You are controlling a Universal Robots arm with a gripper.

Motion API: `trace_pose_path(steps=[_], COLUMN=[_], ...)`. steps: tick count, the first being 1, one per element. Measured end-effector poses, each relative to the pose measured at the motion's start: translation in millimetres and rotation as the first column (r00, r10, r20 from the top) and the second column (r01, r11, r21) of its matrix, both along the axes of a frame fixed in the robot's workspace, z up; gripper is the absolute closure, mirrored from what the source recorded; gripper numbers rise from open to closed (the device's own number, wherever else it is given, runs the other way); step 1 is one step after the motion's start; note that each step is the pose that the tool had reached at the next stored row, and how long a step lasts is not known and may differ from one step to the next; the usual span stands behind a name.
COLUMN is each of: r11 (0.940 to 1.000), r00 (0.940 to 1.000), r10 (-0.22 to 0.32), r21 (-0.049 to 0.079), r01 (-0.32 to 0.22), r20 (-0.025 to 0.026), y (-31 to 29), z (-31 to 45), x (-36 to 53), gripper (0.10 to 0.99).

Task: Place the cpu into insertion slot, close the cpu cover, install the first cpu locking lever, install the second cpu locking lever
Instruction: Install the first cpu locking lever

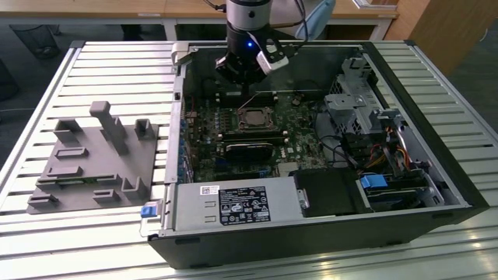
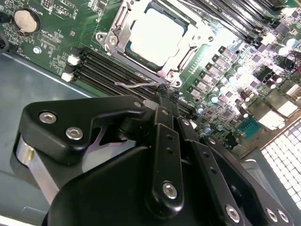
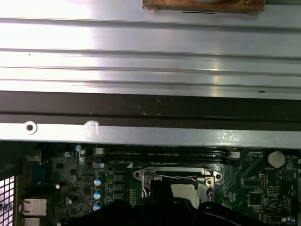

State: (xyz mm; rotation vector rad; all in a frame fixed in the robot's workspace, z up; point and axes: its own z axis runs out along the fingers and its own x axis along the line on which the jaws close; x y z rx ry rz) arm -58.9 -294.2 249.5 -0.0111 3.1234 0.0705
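The cpu (image 2: pixel 155 37), a pale silver square, lies in the insertion slot (image 2: pixel 165 8) on the green board. The silvery cpu cover (image 2: pixel 194 41) lies flat around it, framing its top. A thin wire locking lever (image 2: pixel 136 84) slants up from the socket's edge nearest the gripper. My gripper (image 2: pixel 162 100) points down at that edge, its fingers drawn together, tip at or just above the lever; contact cannot be told. The exterior view has the gripper (image 1: pixel 247 98) just behind the cpu (image 1: pixel 253 118). In the first wrist view a lever (image 3: pixel 176 178) crosses the socket.
The open computer case (image 1: pixel 435 175) lies on a slatted table. A power supply (image 1: pixel 233 207) sits at its front, a drive cage (image 1: pixel 358 93) on the exterior view's right, a black cooler block (image 1: pixel 249 150) in front of the socket. Memory slots (image 2: pixel 108 68) flank the socket. A grey fixture (image 1: pixel 93 157) lies outside.
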Motion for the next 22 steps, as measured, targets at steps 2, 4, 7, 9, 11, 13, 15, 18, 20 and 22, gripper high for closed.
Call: trace_pose_path(steps=[2, 4, 7, 9, 11, 13, 15, 18, 20, 22], r11=[1.0, 1.0, 0.9999, 0.9996, 0.9995, 0.9995, 0.9995, 0.9992, 0.999, 0.999], r00=[1.0, 1.0, 1.0, 1.0, 1.0, 1.0, 1.0, 0.9997, 0.9995, 0.9995], r10=[0.0, 0.0, 0.0, 0.0, 0.0, 0.001, 0.005, 0.024, 0.031, 0.031], r21=[0.0, 0.0, 0.017, 0.029, 0.032, 0.032, 0.032, 0.032, 0.032, 0.032], r01=[0.0, 0.0, 0.0, 0.0, 0.0, -0.001, -0.005, -0.024, -0.031, -0.031], r20=[0.0001, 0.0001, 0.0002, 0.0002, 0.0011, 0.0025, 0.0036, 0.0042, 0.0041, 0.004], y=[0.0, 0.0, 0.0, 0.0, 0.0, 0.0, 0.0, 0.1, 0.3, 0.9], z=[-0.3, -0.5, -1.6, -2.9, -4.7, -6.6, -8.1, -11.0, -13.1, -14.2], x=[0.2, 0.3, 1.1, 1.5, 1.7, 1.9, 2.8, 4.5, 7.9, 12.3], gripper=[0.98, 0.98, 0.98, 0.98, 0.98, 0.98, 0.98, 0.98, 0.98, 0.98])
